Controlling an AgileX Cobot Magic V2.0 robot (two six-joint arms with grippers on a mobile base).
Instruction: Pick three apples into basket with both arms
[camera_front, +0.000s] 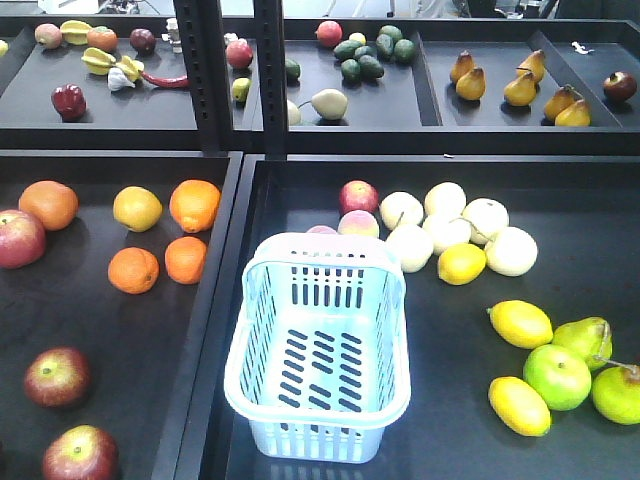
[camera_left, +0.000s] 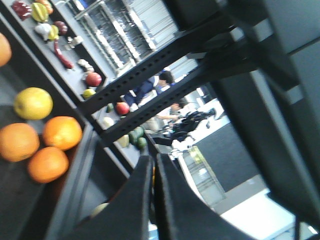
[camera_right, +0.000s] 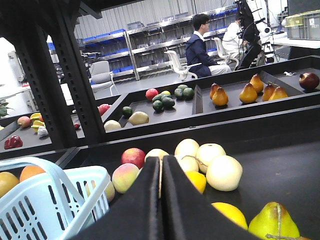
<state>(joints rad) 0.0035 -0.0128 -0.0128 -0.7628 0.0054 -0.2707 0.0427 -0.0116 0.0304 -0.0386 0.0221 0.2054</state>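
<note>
Task looks to be at its very start: the basket (camera_front: 250, 330) is empty, 0 of 3 apples in. It stands in the tray (camera_front: 450, 440) on the front view's right side, close to the divider that splits it from the neighbouring tray (camera_front: 100, 320)

Two dark red apples (camera_front: 57, 376) w/ yellow-green patches lie near each other in the near corner of that neighbouring tray, well apart from the basket, w/ the divider btwn. A third apple (camera_front: 20, 238) at the same tray's outer edge looks pinker, so I can't tell if it's the one wanted. Oranges (camera_front: 195, 205) sit further back in that tray; not for picking

L gripper (camera_left: 154, 161): fingers pressed together, nothing btwn them, tilted towards the shelf uprights, w/ the oranges off to one side in its view. R gripper (camera_right: 161, 162): likewise closed tight on nothing, low over the basket's tray, basket just beside it and pale fruit ahead. Neither arm shows in the front view, so neither is over the apples or the basket

Left to do, as I judge it: everything. Jaws must part, then 3 picks and 3 drops, shared btwn both arms
</note>
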